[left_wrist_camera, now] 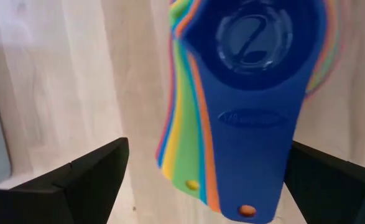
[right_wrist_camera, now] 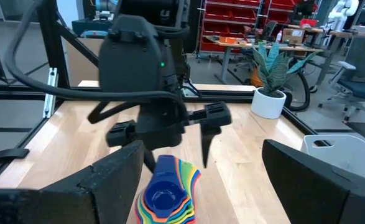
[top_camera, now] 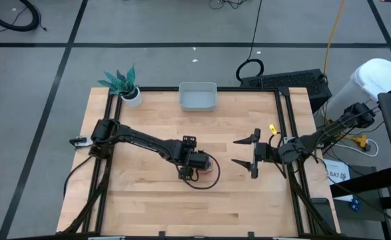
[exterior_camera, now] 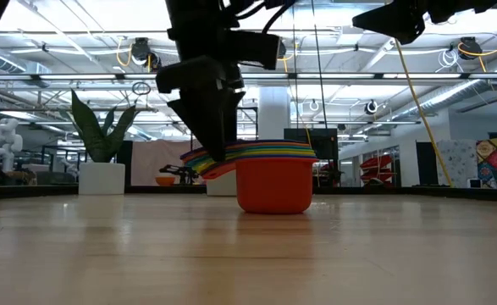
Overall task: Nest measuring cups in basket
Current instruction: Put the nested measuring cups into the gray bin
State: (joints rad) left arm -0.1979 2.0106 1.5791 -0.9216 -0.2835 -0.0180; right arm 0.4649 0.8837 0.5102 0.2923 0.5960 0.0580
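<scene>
- Dark-blue cup (left_wrist_camera: 254,37) closest to the left wrist lens, sitting innermost in the cups (exterior_camera: 269,174); handles (left_wrist_camera: 232,149) fanned toward the camera, blue on top, then green, yellow and orange edges showing beneath.
- Already nested into one stack, red outermost, standing upright on the surface (top_camera: 148,200) near its middle, well apart from the basket (top_camera: 198,97) at the far edge.
- Left claw (top_camera: 194,168) spread open, fingers (left_wrist_camera: 76,180) either side of the fanned handles with clear gaps, not pinching anything; seen from the right wrist, poised right over the stack (right_wrist_camera: 166,196).
- Right claw (top_camera: 248,152) also open, empty, held above the surface to the right of the stack, waiting.
- Plant pot (top_camera: 132,95) at the far left corner, no part in the job.
- Step in hand, by judgement: lining up a grasp on the nested stack, nesting itself looking done and only the transfer left.
- Next move likely calls for lowering a little, closing on the bundled handles or the rim so all seven lift together, then carrying to the far edge and setting down inside the basket.
- Risk worth noting: fanned handles may slip apart under a pinch, letting outer cups drop away.
</scene>
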